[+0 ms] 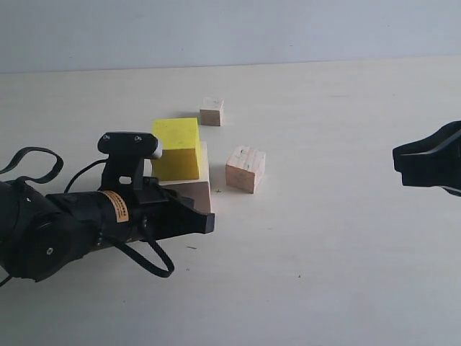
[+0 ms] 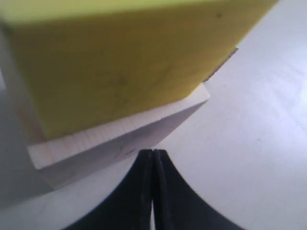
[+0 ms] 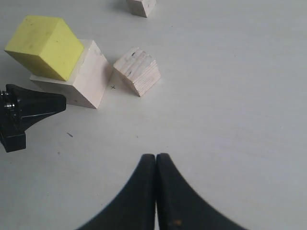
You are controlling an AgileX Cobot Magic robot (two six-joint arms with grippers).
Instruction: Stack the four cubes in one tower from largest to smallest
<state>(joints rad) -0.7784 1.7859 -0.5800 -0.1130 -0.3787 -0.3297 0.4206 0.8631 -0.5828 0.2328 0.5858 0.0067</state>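
Yellow cube: one; pale wood cubes: three

A: Cube count?
B: I log four: one yellow cube, three pale wood, namely one large cube, one small cube, one smaller cube.
A: Grippers?
B: I count two: left gripper, right gripper.

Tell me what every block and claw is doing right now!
big wooden cube: on the table, carrying one cube.
yellow cube: stacked on the big wooden cube.
middle wooden cube: loose on the table.
smallest wooden cube: loose on the table.
left gripper: shut, empty, beside the big wooden cube.
right gripper: shut, empty, away from cubes.
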